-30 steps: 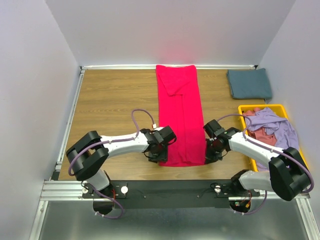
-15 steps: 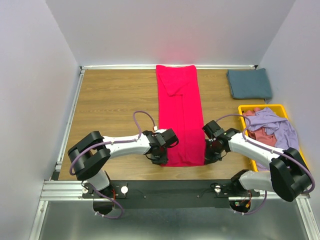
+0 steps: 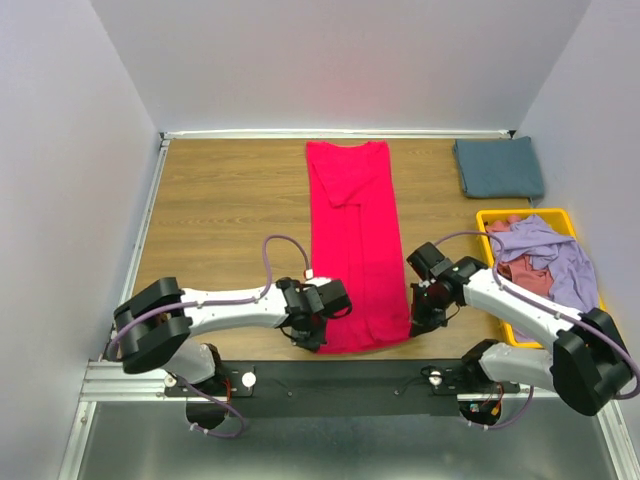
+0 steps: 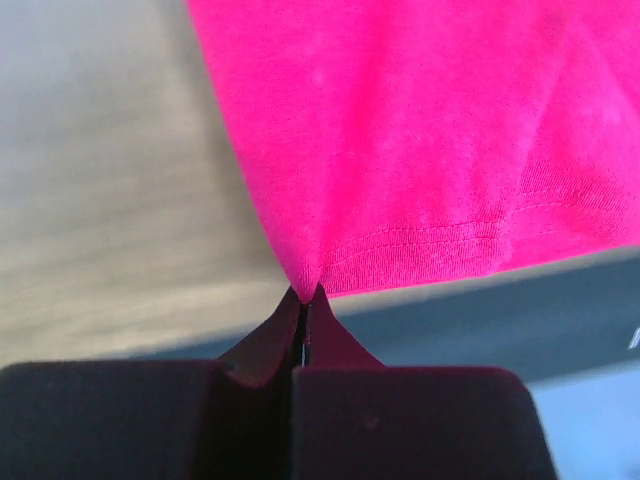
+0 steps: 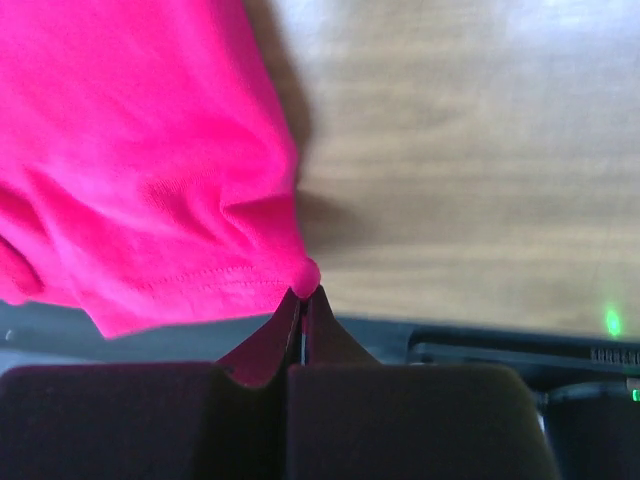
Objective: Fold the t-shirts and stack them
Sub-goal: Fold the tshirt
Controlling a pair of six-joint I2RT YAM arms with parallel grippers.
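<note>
Crimson-pink t-shirt: folded into a long narrow strip, hem nearest. Left gripper and right gripper each clenched on a hem corner.

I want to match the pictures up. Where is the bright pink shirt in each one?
Top view: pink shirt, long strip mid-table.
Left wrist: upper right, corner pinched by left gripper.
Right wrist: upper left, corner pinched by right gripper.
Shared landmark: wooden table.
</note>
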